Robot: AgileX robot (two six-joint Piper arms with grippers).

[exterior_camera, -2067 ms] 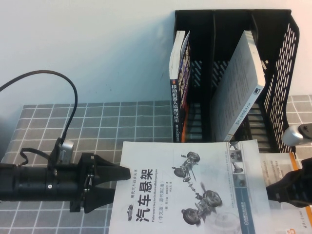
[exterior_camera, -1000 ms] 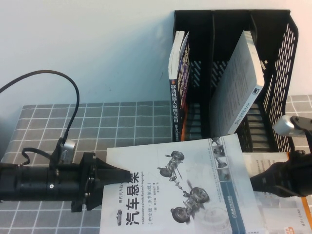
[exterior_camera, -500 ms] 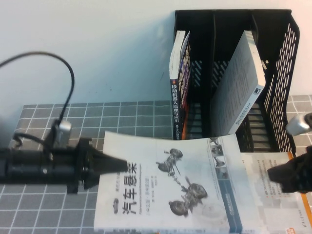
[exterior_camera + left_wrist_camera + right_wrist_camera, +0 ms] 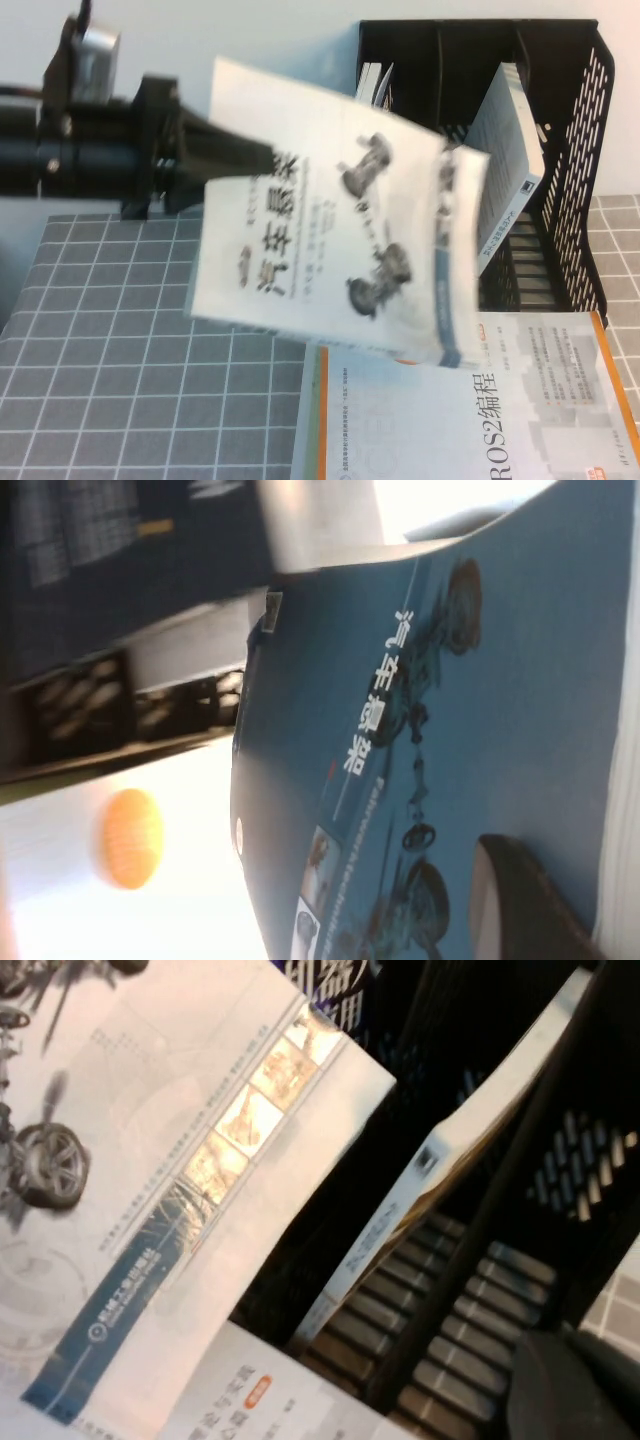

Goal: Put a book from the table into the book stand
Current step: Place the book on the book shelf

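Note:
My left gripper (image 4: 268, 156) is shut on the left edge of the book (image 4: 340, 230), a white paperback with a black Chinese title and car-suspension pictures. It holds the book tilted in the air, well above the table (image 4: 130, 330), in front of the black book stand (image 4: 570, 150). The left wrist view shows the cover (image 4: 440, 680) with one finger (image 4: 520, 900) pressed on it. My right gripper (image 4: 575, 1395) is out of the high view. It shows only as a dark shape in the right wrist view, near the stand's base (image 4: 450, 1290). The book also shows there (image 4: 150, 1160).
The white ROS2 book with an orange edge (image 4: 480, 400) lies flat on the table below the held book. A white book (image 4: 505, 170) leans in the stand's middle slot. Another book's top (image 4: 372, 80) shows in the left slot, mostly hidden.
My left gripper has lifted the book off the table, up and tilted before the stand. The right gripper has left the high view. The ROS2 book is uncovered.

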